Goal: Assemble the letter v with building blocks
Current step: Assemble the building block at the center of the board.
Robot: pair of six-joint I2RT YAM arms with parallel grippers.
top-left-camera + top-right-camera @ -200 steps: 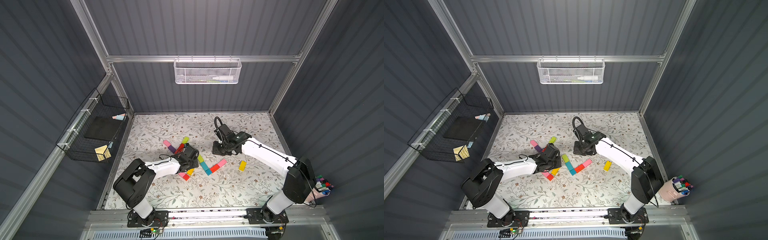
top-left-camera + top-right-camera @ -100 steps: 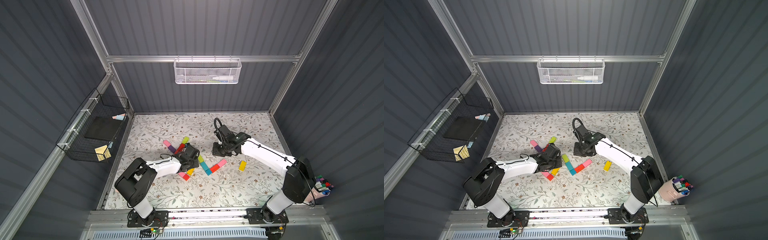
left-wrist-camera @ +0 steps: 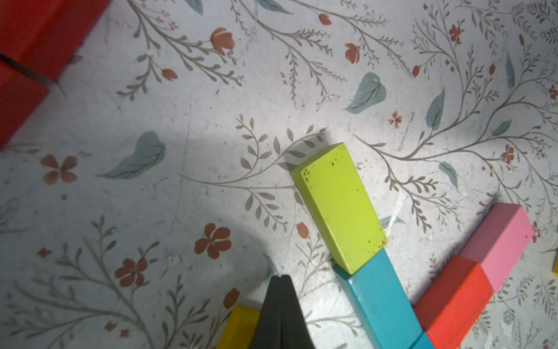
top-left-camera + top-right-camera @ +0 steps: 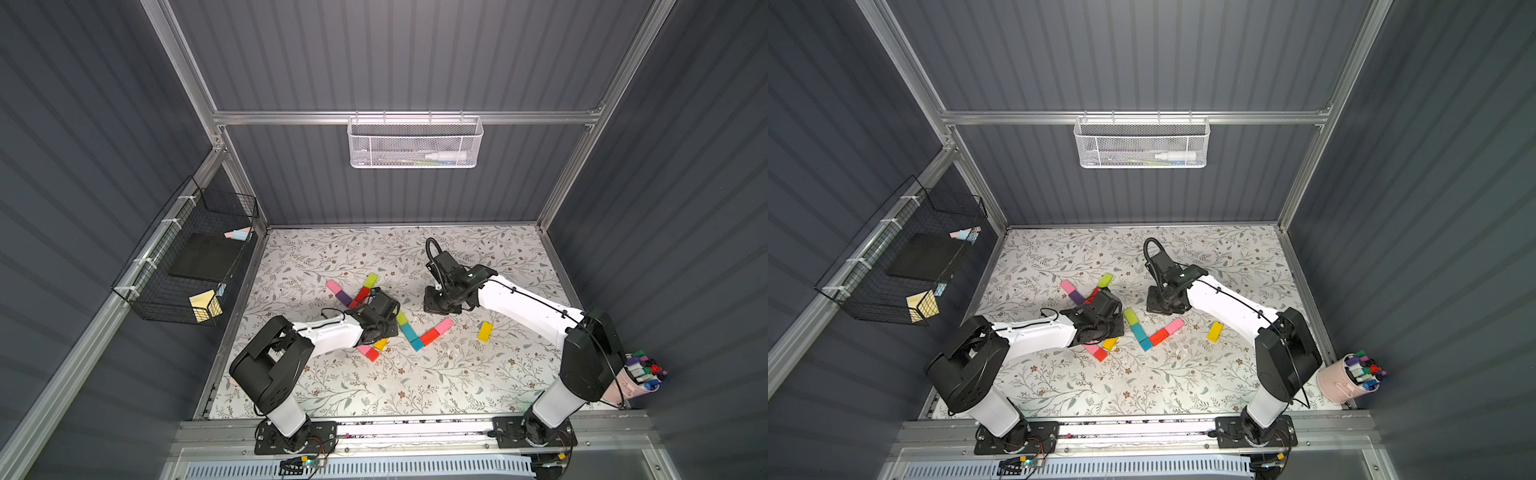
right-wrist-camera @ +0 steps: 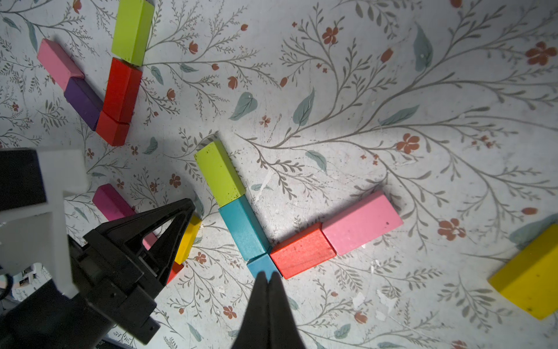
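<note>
1. Blocks: small matte bricks in solid colours. They lie flat on the floral surface (image 4: 457, 374), mid-surface between the two arms.
2. A V is laid out. The lime block (image 5: 219, 173) and teal block (image 5: 243, 231) sit end to end as one stroke. The teal square (image 5: 262, 267) is at the vertex. The red block (image 5: 302, 250) and pink block (image 5: 360, 223) form the other stroke. Neighbours touch.
3. The back group (image 5: 120, 90) lies farther from the arm bases: pink, purple, two red and a lime brick, also set in a V.
4. The yellow block (image 5: 531, 275) lies alone, apart from the pink end.
5. Left gripper (image 3: 280, 279): jaws pressed together, nothing held. The tips are low, just beside the yellow brick (image 3: 238, 326) and near the lime block; cannot tell whether they touch the brick. The magenta brick (image 5: 111, 202) is partly hidden by this gripper in the right wrist view.
6. Right gripper (image 5: 268, 276): jaws pressed together, nothing held. In its wrist view the tips overlap the teal square. Both top views show the gripper beyond the V, apart from it.
</note>
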